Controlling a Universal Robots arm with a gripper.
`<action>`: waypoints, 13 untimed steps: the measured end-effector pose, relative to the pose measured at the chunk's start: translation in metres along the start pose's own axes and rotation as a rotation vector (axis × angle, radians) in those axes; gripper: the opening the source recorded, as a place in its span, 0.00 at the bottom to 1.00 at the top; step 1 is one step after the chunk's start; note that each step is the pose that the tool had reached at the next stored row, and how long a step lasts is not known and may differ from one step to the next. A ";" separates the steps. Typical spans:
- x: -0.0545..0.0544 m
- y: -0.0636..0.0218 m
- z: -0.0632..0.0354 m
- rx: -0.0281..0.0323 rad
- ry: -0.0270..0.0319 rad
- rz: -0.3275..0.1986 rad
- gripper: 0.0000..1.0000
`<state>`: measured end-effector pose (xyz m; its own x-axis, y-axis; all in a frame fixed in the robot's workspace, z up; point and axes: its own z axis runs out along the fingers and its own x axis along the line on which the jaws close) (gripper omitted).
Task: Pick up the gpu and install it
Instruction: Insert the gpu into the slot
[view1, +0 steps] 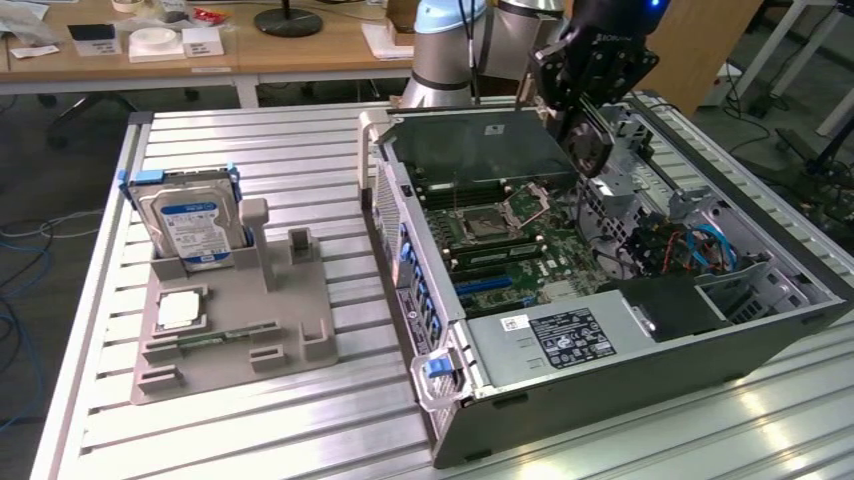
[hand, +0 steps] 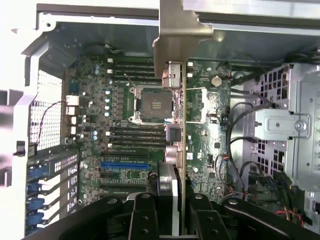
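Pickup's done imo, ur gripper (hand: 172, 210) has its jaws clamped on the gpu (view1: 585, 150), hovering 1 o'clock of the cpu socket (view1: 487, 222) in exterior view, not slotted in yet.

Wrist view: the gpu (hand: 177, 37) shows edge-on, so its faces cannot be seen. Its near end is hidden between the fingers (hand: 145, 220), which the picture's edge cuts off. It covers a strip of the motherboard (hand: 125, 125). Exterior view: the print on the power supply label (view1: 567, 335) and the hard drive (view1: 194, 225) is too small to read.
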<state>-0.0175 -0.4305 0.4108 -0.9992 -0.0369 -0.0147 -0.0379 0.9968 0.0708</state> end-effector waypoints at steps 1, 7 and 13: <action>0.000 0.0000 0.0000 -0.0002 0.0011 -0.015 0.28; 0.000 0.0000 0.0000 -0.0016 0.0074 -0.104 0.28; 0.000 0.0000 0.0000 -0.0027 0.0126 -0.177 0.28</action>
<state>-0.0175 -0.4305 0.4107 -0.9769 -0.2131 -0.0147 -0.2136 0.9743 0.0709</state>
